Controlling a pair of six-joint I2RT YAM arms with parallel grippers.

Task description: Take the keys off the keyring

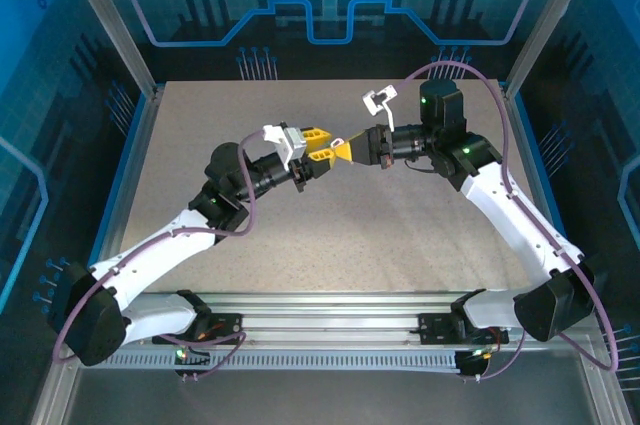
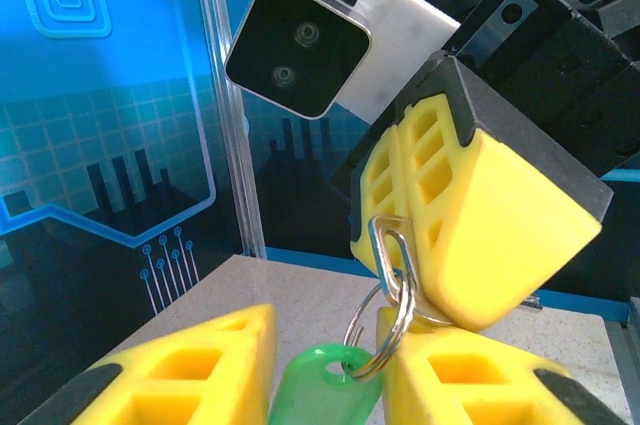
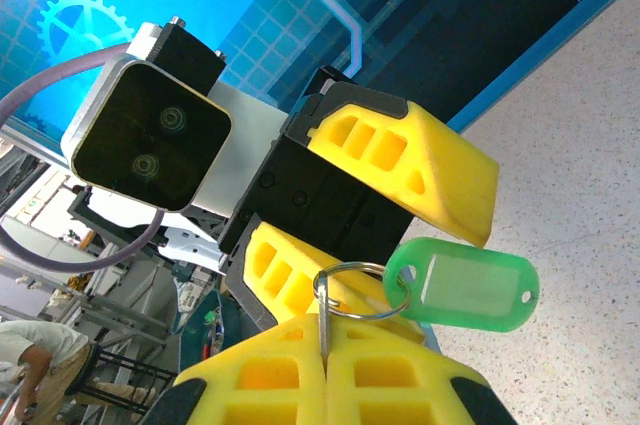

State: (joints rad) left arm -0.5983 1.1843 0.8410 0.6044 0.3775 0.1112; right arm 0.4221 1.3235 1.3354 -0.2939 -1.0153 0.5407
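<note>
Both grippers meet above the middle of the table (image 1: 400, 235). My right gripper (image 3: 326, 330) is shut on a thin silver key (image 3: 324, 317), whose head carries the keyring (image 3: 365, 290). A green plastic tag (image 3: 465, 285) hangs from that ring. In the left wrist view the key's head (image 2: 388, 245) sticks out of the right gripper's yellow fingers (image 2: 480, 215), with the keyring (image 2: 385, 320) looped through it. My left gripper (image 2: 325, 330) is open, its fingers (image 2: 180, 375) standing apart on either side of the green tag (image 2: 325, 390). From above, the left gripper (image 1: 322, 147) and right gripper (image 1: 342, 153) nearly touch.
Aluminium posts (image 1: 110, 25) and blue printed panels wall the table on three sides. The arms' bases sit on a rail (image 1: 330, 310) at the near edge. The speckled tabletop lies well below both grippers.
</note>
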